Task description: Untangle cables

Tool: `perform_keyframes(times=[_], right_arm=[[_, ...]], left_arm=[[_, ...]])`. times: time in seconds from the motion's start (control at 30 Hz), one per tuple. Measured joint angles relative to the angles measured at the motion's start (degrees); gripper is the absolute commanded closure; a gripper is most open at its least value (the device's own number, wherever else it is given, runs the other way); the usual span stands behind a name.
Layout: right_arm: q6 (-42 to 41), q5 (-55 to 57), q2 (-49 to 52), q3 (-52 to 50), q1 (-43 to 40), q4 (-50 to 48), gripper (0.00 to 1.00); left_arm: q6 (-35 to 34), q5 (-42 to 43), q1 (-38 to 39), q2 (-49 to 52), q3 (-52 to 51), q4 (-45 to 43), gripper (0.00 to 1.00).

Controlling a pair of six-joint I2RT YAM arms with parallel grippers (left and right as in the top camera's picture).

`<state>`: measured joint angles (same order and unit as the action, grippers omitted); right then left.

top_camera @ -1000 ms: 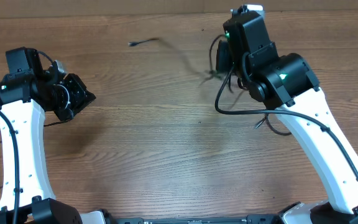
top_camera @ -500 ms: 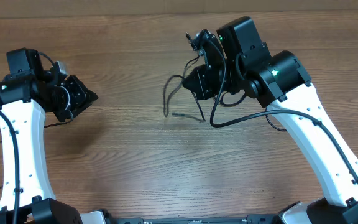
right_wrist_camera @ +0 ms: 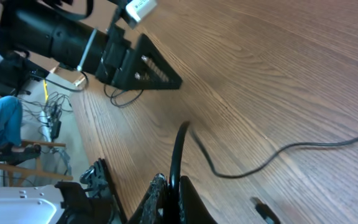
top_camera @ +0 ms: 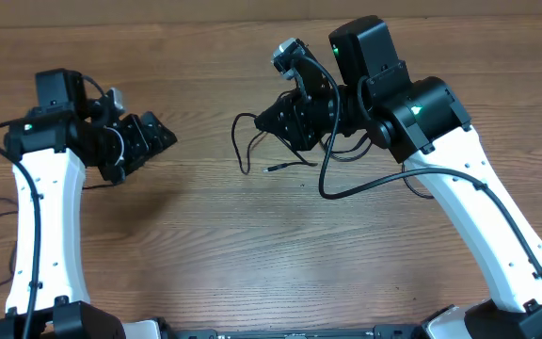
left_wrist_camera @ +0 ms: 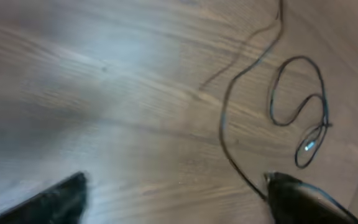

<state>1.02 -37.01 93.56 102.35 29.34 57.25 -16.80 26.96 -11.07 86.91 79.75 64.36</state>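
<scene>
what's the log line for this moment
left gripper open, holding nothing | right gripper shut on cable | cable's loose end hangs in air between arms

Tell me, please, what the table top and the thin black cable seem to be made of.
The table top: wood or wood-look laminate, matte brown, going by the grain lines. The cable: probably a plastic or rubber sheath, black, slightly glossy; it bends in loose loops and catches light.
</scene>
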Motion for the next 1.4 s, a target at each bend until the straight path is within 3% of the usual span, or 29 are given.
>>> perform_keyframes(times=[0.17, 0.3, 0.37, 0.5, 0.63, 0.77, 0.97, 1.13, 1.23, 1.33, 1.4], right_arm=[[0.1, 2.8, -2.3, 0.0, 0.0, 0.0, 0.96], [0.1, 3.4, -5.9, 0.0, 0.0, 0.5, 0.96], [0.1, 3.3, -7.6, 0.0, 0.0, 0.5, 0.96], [0.1, 1.2, -9.6, 0.0, 0.0, 0.8, 0.96], [0.1, -0.2, -10.1, 0.0, 0.0, 1.5, 0.96], [0.1, -0.5, -11.5, 0.0, 0.0, 1.9, 0.96], [0.1, -0.7, -14.1, 0.0, 0.0, 2.5, 0.96], [0.1, -1.1, -15.3, 0.0, 0.0, 3.5, 0.96], [0.1, -1.1, -15.8, 0.0, 0.0, 4.3, 0.96], [0.1, -1.1, -16.3, 0.0, 0.0, 5.4, 0.96], [0.1, -1.1, -16.4, 0.0, 0.0, 5.6, 0.96]], left_arm=[[8.7, 12.6, 1.6, 0.2, -10.6, -8.7, 0.01], [8.7, 21.7, 1.7, 0.3, -18.9, -19.0, 0.00], [4.4, 24.2, 2.1, 0.4, -22.9, -25.8, 0.00], [-13.2, 26.6, 5.1, 0.5, -31.3, -46.2, 0.00], [-29.2, 25.3, 10.1, 0.5, -33.5, -58.9, 0.00], [-38.2, 21.4, 17.0, 0.5, -33.6, -61.3, 0.00], [-43.3, 15.0, 24.7, 1.6, -33.6, -61.2, 0.01], [-47.6, 8.9, 27.2, 7.9, -33.7, -65.5, 0.35], [-49.1, 7.5, 27.6, 11.9, -33.7, -70.2, 0.69], [-50.1, 6.8, 27.6, 14.1, -33.7, -72.1, 0.93], [-50.4, 6.6, 27.6, 14.4, -33.7, -72.2, 0.96]])
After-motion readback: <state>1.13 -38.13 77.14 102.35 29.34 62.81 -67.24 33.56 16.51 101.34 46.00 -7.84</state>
